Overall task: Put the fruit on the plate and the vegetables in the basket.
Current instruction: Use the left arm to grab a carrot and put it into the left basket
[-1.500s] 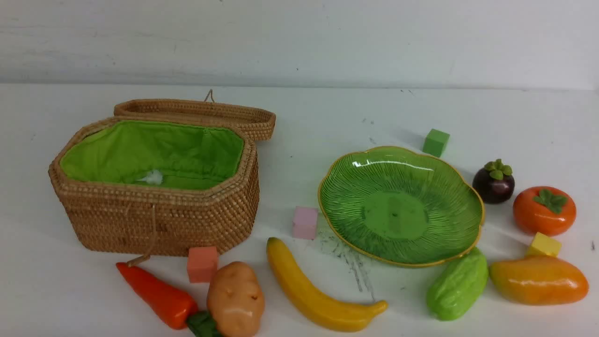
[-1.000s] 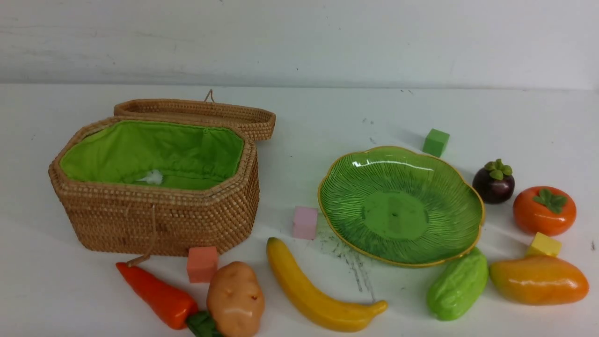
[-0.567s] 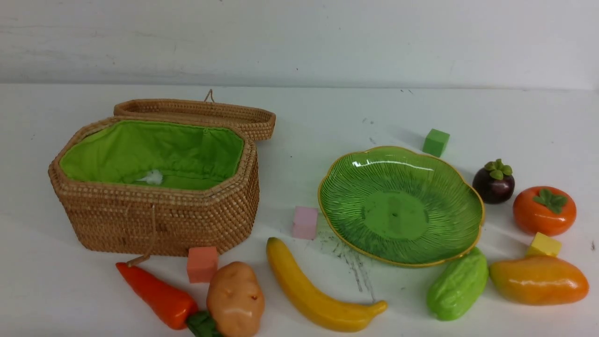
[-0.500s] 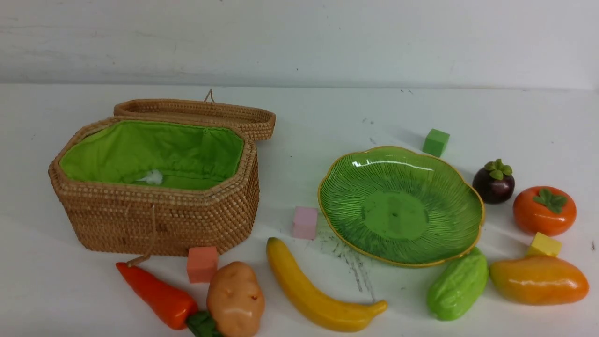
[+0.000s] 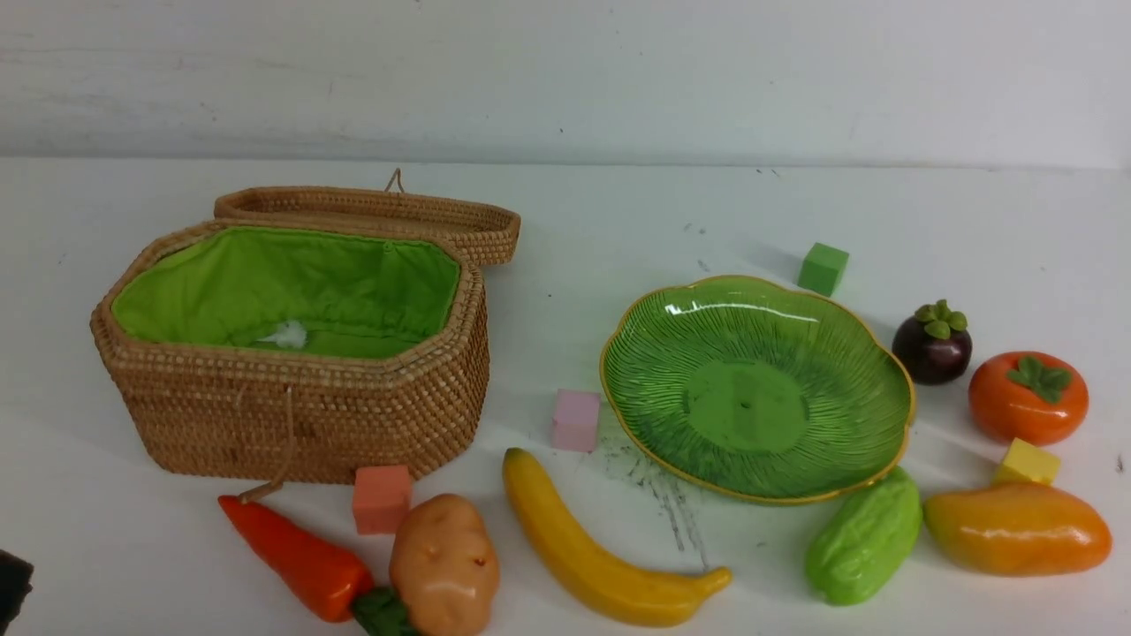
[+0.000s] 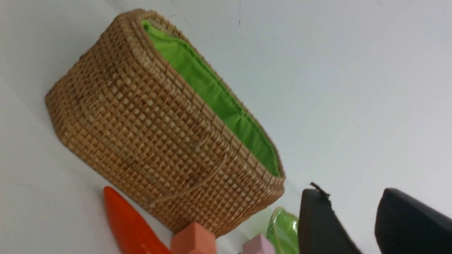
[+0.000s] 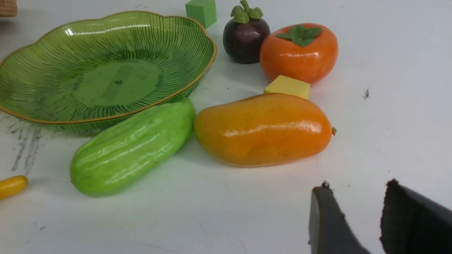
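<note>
The wicker basket (image 5: 300, 415) stands open at the left, its green lining bare. To the right, the green plate (image 5: 751, 389) holds nothing. Along the front lie the red pepper (image 5: 296, 556), potato (image 5: 444, 565), banana (image 5: 592, 548), green gourd (image 5: 864, 539) and mango (image 5: 1016, 530). The persimmon (image 5: 1025, 397) and mangosteen (image 5: 930, 344) sit right of the plate. My left gripper (image 6: 353, 192) is open and holds nothing, short of the basket (image 6: 159, 134) and the pepper (image 6: 130, 225). My right gripper (image 7: 357, 185) is open too, just short of the mango (image 7: 263, 128).
Foam cubes lie about: a green cube (image 5: 823, 268) behind the plate, a pink cube (image 5: 576, 420) left of it, a salmon cube (image 5: 382, 499) against the basket, a yellow cube (image 5: 1027, 462) by the mango. The basket's lid (image 5: 371, 212) lies back behind it. A dark edge of my left arm (image 5: 13, 583) shows at the front left.
A dark edge of my left arm has come into the front view's lower left corner. None of the objects has moved.
</note>
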`<state>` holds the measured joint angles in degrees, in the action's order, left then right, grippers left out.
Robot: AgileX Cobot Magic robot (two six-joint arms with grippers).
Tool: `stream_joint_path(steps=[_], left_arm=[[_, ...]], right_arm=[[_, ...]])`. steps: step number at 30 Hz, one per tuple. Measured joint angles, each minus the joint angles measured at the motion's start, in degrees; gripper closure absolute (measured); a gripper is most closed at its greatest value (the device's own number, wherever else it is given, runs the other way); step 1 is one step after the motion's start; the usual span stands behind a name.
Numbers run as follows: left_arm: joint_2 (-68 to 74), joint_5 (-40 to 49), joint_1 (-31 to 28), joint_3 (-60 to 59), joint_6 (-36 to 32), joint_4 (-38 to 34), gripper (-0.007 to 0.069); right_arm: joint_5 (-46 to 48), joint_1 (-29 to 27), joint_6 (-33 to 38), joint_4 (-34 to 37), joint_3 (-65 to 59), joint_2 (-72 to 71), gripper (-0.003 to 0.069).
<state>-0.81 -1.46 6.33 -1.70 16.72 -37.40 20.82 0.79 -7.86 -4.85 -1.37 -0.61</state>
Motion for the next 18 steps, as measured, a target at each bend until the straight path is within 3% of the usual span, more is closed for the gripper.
stream_joint_path(steps=[4, 6, 8, 10, 13, 18], left_arm=[[0.0, 2.91, 0.0, 1.27, 0.14, -1.75, 0.0411], [0.0, 6.95, 0.0, 3.89, -1.21, -1.75, 0.0468], [0.0, 12.09, 0.0, 7.85, -4.1, -1.45, 0.0576], [0.0, 14.84, 0.0, 10.56, -6.85, -1.24, 0.0636], [0.0, 18.76, 0.0, 14.53, -12.69, -1.12, 0.0638], [0.0, 21.73, 0.0, 16.49, -19.34, -0.87, 0.0638]], right_arm=[[-0.13, 0.0, 0.0, -0.44, 0.0, 0.0, 0.0419], [-0.75, 0.0, -1.0, 0.63, 0.0, 0.0, 0.0419], [-2.52, 0.0, -4.41, 5.53, -0.19, 0.0, 0.0419], [-4.34, 0.0, -7.39, 9.82, -0.18, 0.0, 0.0419], [-9.35, 0.0, -11.53, 16.55, -0.18, 0.0, 0.0419], [-16.31, 0.0, -13.1, 21.37, -0.18, 0.0, 0.0425]])
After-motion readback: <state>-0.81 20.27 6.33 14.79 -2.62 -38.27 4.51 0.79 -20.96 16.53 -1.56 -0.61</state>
